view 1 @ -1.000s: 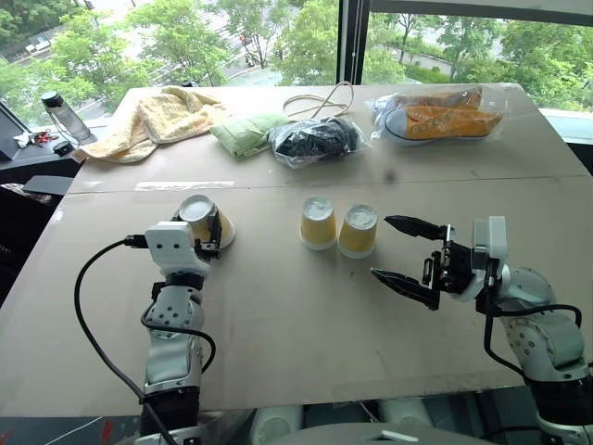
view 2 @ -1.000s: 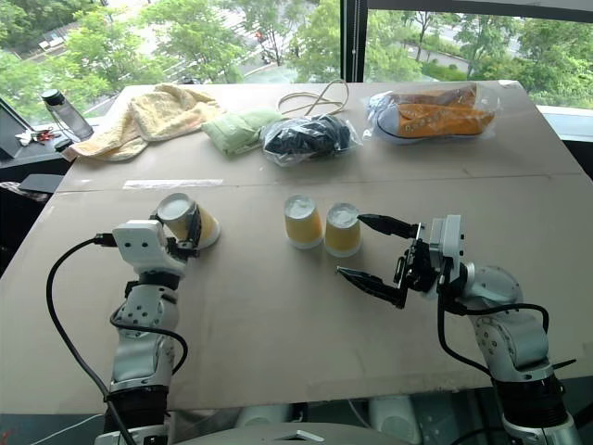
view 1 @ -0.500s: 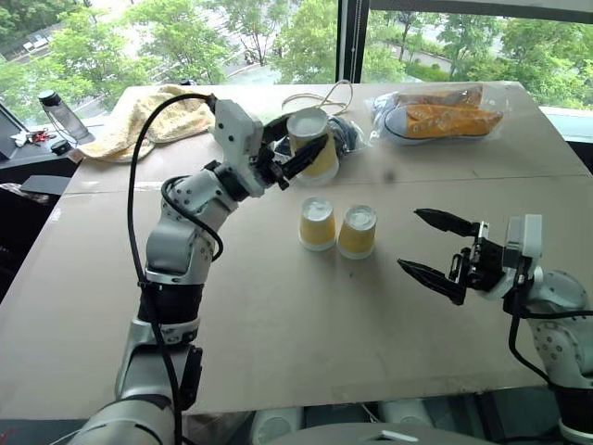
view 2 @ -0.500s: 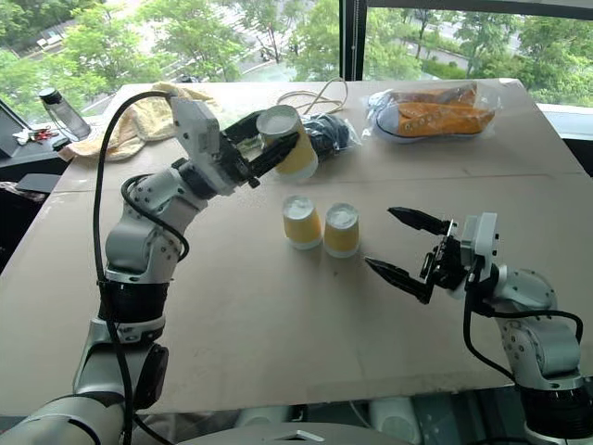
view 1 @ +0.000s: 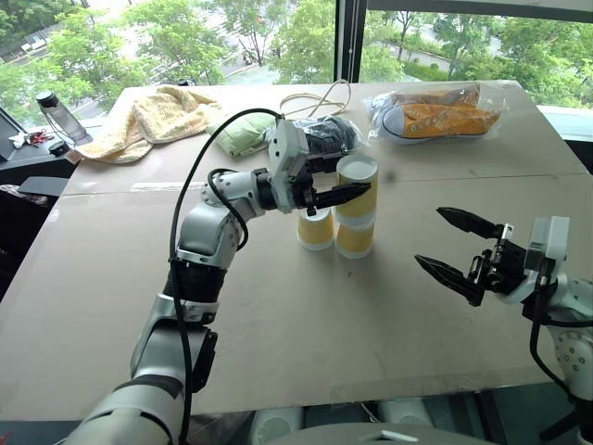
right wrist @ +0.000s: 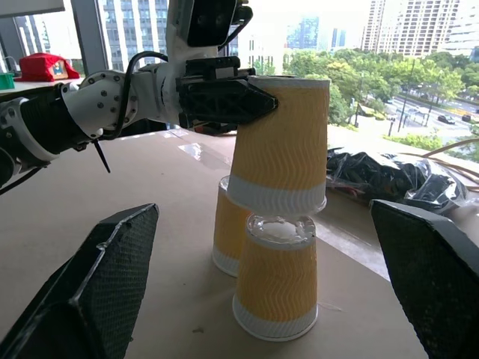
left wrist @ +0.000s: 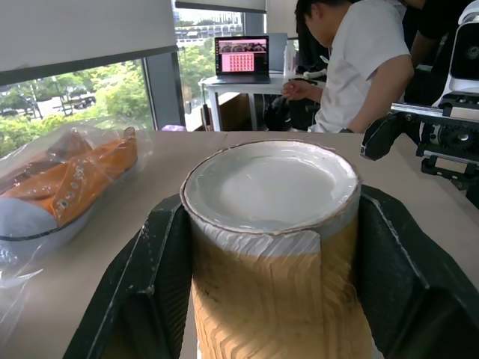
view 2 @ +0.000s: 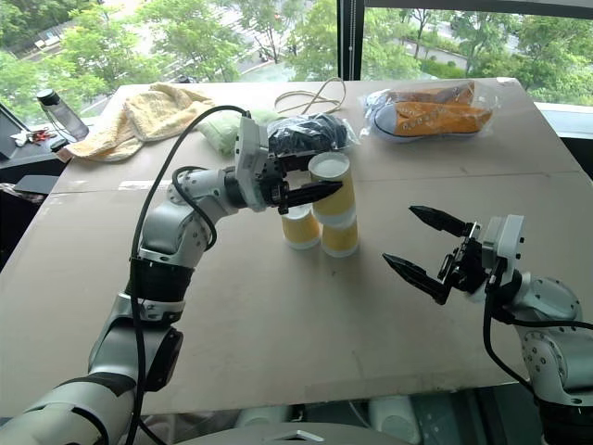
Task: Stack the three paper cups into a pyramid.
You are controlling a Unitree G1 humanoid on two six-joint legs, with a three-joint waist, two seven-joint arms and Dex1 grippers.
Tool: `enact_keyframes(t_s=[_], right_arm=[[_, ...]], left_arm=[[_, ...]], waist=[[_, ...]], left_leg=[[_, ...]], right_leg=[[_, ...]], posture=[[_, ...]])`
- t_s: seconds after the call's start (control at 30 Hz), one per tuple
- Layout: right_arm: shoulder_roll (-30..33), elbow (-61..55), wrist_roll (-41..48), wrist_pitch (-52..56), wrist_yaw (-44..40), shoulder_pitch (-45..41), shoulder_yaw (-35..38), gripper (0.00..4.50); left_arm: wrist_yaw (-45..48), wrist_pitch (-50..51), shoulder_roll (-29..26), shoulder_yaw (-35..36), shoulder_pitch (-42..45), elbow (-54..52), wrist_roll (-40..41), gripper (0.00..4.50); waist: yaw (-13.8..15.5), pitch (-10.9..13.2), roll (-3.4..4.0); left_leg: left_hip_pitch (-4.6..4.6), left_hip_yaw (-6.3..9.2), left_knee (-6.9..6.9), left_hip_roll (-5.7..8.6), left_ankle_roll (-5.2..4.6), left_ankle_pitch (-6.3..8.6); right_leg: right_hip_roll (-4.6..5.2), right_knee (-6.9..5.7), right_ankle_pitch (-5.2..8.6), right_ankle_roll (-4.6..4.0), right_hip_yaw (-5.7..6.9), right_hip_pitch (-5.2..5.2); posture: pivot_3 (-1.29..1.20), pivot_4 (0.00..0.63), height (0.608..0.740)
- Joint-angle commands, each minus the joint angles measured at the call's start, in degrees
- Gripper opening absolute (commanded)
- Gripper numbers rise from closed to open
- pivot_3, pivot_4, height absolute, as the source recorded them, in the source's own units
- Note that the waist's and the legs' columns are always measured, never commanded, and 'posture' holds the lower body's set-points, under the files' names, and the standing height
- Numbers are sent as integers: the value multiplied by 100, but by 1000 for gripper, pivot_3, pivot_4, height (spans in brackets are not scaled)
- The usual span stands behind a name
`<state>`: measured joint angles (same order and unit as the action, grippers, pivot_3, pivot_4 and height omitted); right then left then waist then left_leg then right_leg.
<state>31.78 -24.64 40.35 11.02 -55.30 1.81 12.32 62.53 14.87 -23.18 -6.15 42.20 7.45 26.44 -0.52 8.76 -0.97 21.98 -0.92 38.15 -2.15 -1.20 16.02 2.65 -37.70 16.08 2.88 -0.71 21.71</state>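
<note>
The left gripper (view 2: 310,192) pinches the light, crushable top cup (view 2: 334,188) mid-wall (gently, I'd judge), while the right gripper (view 2: 422,248) has fingers wide.

An office or lab high in a building is indicated. A large brown table (view 1: 278,306) is set against tall windows (view 1: 278,37), through which treetops and a road are seen from above. Behind it, a person (left wrist: 352,67) is seated at a white desk (left wrist: 247,82) bearing an open laptop (left wrist: 243,56). City towers (right wrist: 419,30) are visible outside.
</note>
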Motion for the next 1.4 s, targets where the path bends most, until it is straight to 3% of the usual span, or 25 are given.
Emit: enact_keyframes(t_s=[0.03,1.03,1.1,1.2,1.4], right_arm=[[85,-297,140,59,126,-47,141,4500],[162,-297,184,159,30,-31,126,4500],[174,-287,202,162,14,-21,147,4500],[198,-261,205,152,-23,3,175,4500],[226,-171,201,104,-116,22,223,4500]], left_arm=[[51,-228,-56,81,172,-46,-155,2341],[-103,-239,-158,212,-133,-35,-406,2341],[-147,-279,-142,211,-143,-13,-444,3346],[-178,-347,-151,235,-172,43,-488,4452],[-179,-274,-152,307,-362,-200,-348,4452]], waist=[[5,0,0],[10,0,0],[11,0,0],[12,0,0],[9,0,0]], left_leg=[[0,0,0,0,0,0],[0,0,2,0,0,0],[1,-1,2,0,0,0],[1,0,3,0,0,0],[0,-1,4,0,0,0]], right_leg=[[0,0,0,0,0,0],[1,-1,0,0,-1,0],[1,-1,0,0,-1,0],[1,-2,0,0,-1,0],[1,-2,0,0,-2,0]], posture=[[0,150,740],[0,150,740],[0,150,740],[0,150,740],[0,150,740]])
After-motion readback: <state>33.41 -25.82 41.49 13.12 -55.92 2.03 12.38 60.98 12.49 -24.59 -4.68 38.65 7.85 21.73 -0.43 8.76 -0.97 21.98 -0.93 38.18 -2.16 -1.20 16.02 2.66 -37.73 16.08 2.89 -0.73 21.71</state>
